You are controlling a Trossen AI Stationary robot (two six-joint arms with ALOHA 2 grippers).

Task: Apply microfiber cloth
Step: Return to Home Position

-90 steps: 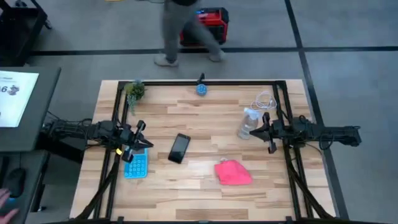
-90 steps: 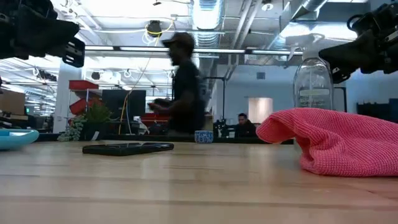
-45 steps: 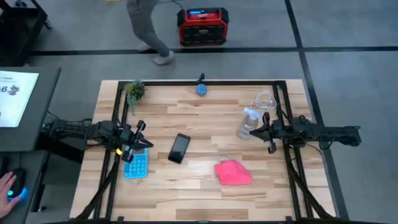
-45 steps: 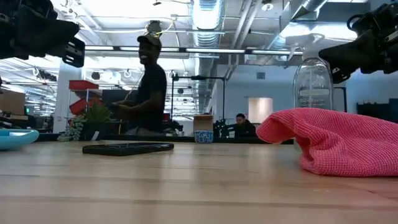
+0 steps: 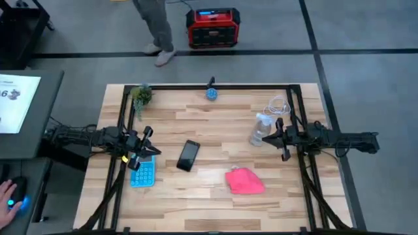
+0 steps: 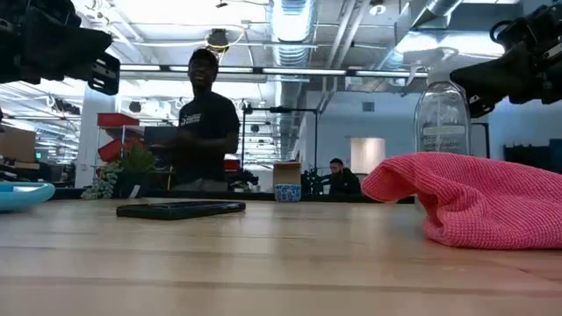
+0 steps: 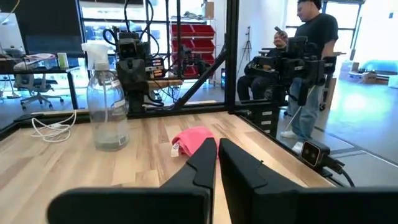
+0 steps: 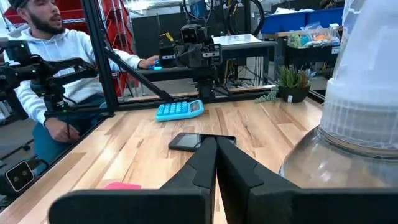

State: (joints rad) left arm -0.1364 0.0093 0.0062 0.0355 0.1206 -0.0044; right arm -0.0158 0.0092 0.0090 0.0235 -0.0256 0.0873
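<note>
The pink-red microfiber cloth lies bunched on the wooden table at the near right, also seen in the low view and the left wrist view. A black phone lies flat near the table's middle. My left gripper hovers shut at the table's left side above the light-blue calculator. My right gripper hovers shut at the right side, next to a clear spray bottle. Neither touches anything.
A small potted plant stands at the far left corner, a blue round object at the far edge, a white cable at the far right. A person walks beyond the far edge; another sits beside the table.
Both arms have kept still. The person behind the table's far edge has walked toward the left.
</note>
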